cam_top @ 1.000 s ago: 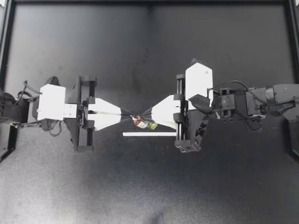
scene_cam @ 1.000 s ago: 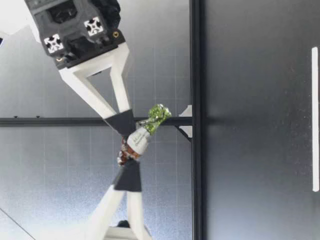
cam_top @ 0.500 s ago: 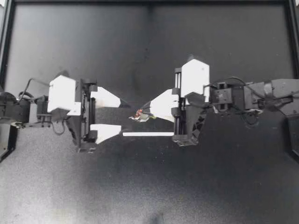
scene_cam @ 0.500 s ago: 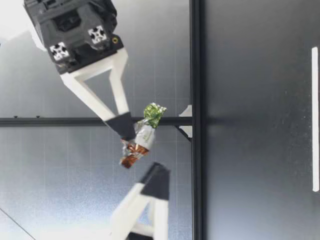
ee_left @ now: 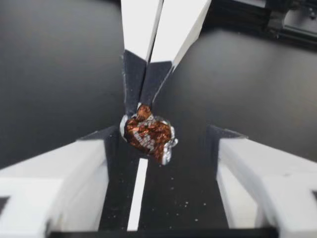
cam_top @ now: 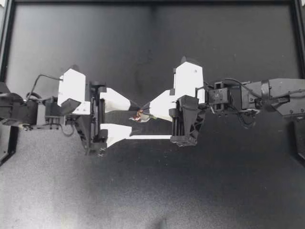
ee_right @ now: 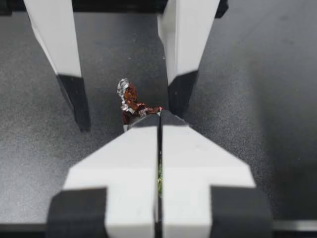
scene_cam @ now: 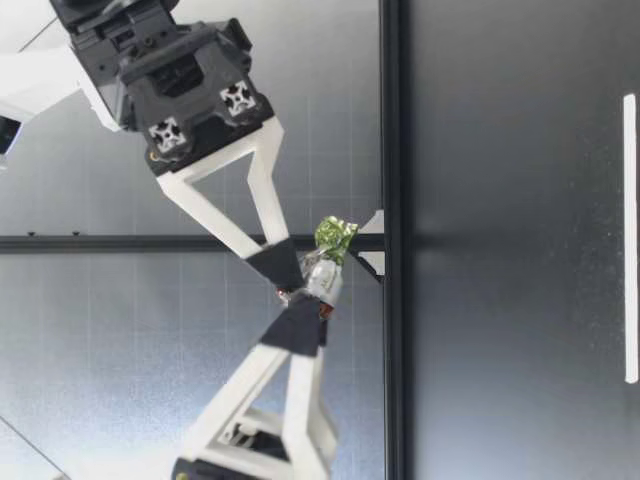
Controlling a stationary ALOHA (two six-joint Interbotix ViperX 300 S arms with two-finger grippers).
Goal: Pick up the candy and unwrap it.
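The candy (cam_top: 141, 116) is held in the air over the table's middle, brown and silver at one end and green at the other (scene_cam: 337, 235). My right gripper (cam_top: 146, 111) is shut on it near the middle of the wrapper. My left gripper (cam_top: 135, 118) is open, with one finger on each side of the brown end. In the left wrist view the crumpled brown end (ee_left: 147, 134) sits between my wide-apart fingers (ee_left: 101, 153), closer to one pad. In the right wrist view that end (ee_right: 130, 102) sticks out past my shut right gripper (ee_right: 159, 117).
A thin white strip (cam_top: 150, 137) lies flat on the black table (cam_top: 152, 191) just under the two grippers, also visible as the strip (scene_cam: 629, 240) in the low view. A black frame (cam_top: 152, 2) borders the table.
My left gripper let go of the candy's brown end, opened wide, then came back in around it. My right gripper shifted slightly left, still holding the candy.
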